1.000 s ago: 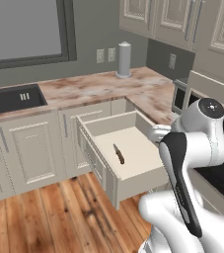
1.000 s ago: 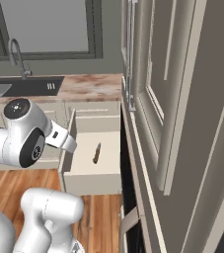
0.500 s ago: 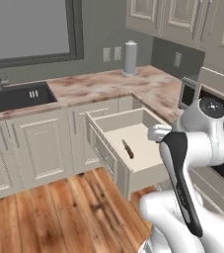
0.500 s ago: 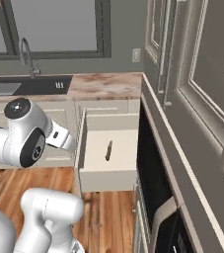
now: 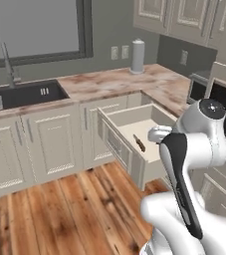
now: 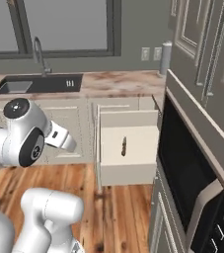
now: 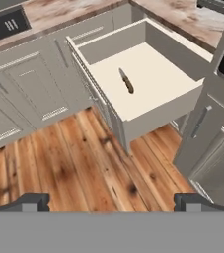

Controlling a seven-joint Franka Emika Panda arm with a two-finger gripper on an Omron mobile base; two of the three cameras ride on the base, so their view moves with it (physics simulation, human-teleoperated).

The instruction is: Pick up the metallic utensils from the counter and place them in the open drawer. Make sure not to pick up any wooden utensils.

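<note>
The drawer (image 7: 182,64) stands open from above, a knife (image 7: 127,81) inside.

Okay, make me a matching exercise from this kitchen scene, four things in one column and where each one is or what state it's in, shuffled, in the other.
Things:
1. knife
2. drawer
3. paper towel roll
4. claw

Places or states:
A. standing upright on the counter by the back wall
B. open, with nothing between its fingertips
C. lying flat inside the drawer
D. pulled out of the cabinet

Pairs: 1-C, 2-D, 3-A, 4-B
</note>
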